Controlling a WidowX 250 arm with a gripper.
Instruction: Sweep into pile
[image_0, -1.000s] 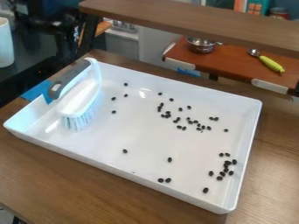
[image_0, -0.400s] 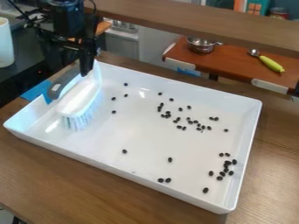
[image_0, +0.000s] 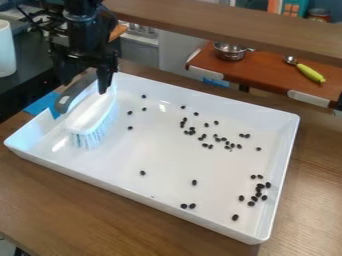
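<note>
Several dark beans lie near the front and right walls of the white tray; some could be missed, I think, because the bristles may not reach well along the edge. Farther in, other beans are spread in loose groups, so one too quick stroke might scatter them instead of gathering them; no single pile is made. The white brush rests in the left part of the tray, its bristles downward, its grey handle raised toward the far left side. At this handle is the black gripper, with its two fingers well apart, seemingly one on each side of it. They do not pinch the handle; whether one touches it, I cannot tell. If they close off its middle, the brush could twist or slip, and if they go too low, a fingertip might hit the tray wall.
</note>
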